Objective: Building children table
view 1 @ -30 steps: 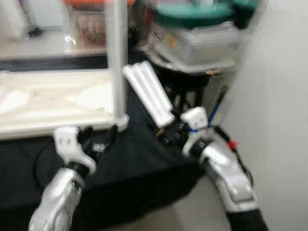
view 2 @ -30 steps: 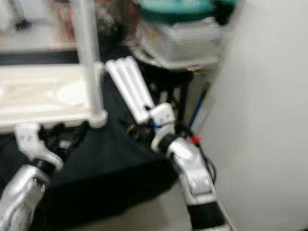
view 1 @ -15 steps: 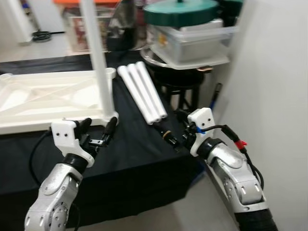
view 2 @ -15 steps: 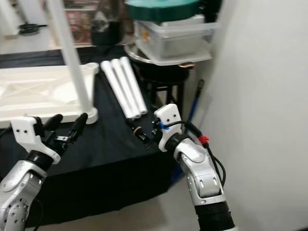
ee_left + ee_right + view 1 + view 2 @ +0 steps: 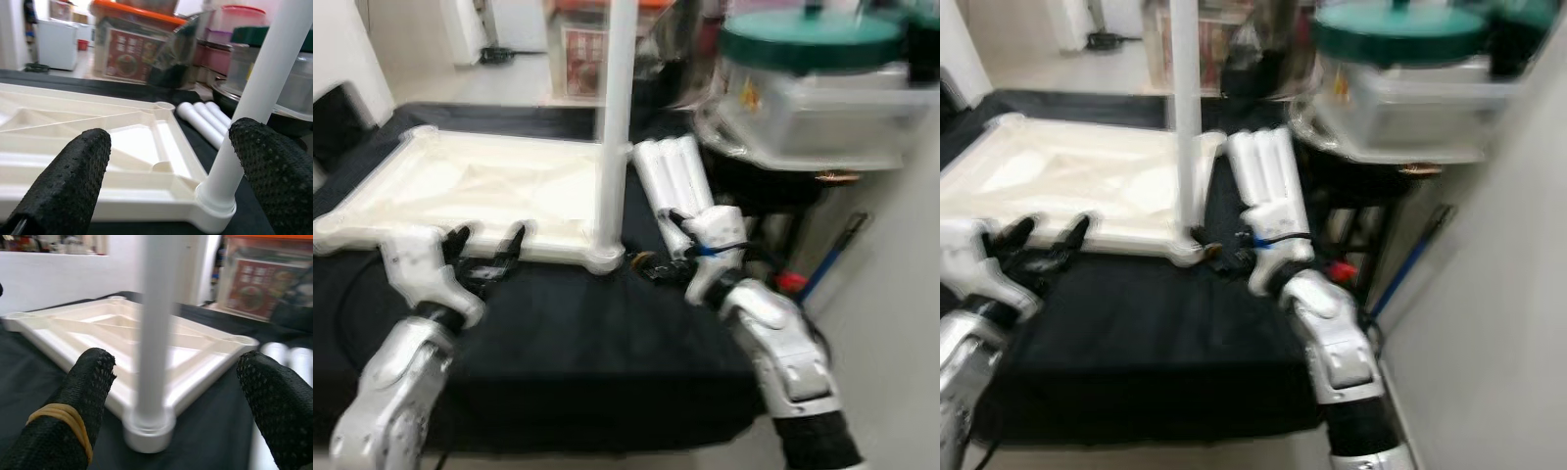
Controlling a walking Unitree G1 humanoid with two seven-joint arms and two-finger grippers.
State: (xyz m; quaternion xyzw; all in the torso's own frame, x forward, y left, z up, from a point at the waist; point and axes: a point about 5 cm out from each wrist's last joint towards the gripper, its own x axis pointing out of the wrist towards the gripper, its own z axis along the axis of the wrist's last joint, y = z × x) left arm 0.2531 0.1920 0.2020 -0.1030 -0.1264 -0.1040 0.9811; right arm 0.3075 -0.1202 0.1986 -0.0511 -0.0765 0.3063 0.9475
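A cream table top (image 5: 489, 186) lies upside down on a black-covered surface. One white leg (image 5: 615, 127) stands upright in its near right corner socket. Three loose white legs (image 5: 675, 176) lie side by side on the cloth just right of the top. My left gripper (image 5: 487, 245) is open at the top's near edge, left of the standing leg. In the left wrist view the leg (image 5: 254, 93) rises beside one of the fingers (image 5: 279, 166). My right gripper (image 5: 654, 250) is open just right of the leg's base. In the right wrist view the leg (image 5: 154, 333) stands between the spread fingers (image 5: 73, 421).
A stool at the right carries clear plastic bins with a green lid (image 5: 813, 39). A blue-handled stick (image 5: 832, 259) leans by the white wall on the right. Boxes (image 5: 582, 49) stand on the floor behind. The black cloth's front edge (image 5: 607, 431) drops off near me.
The camera has swung left, putting the table top more in the middle. My right gripper has come in close to the upright leg's base; the left gripper stays open at the near edge.
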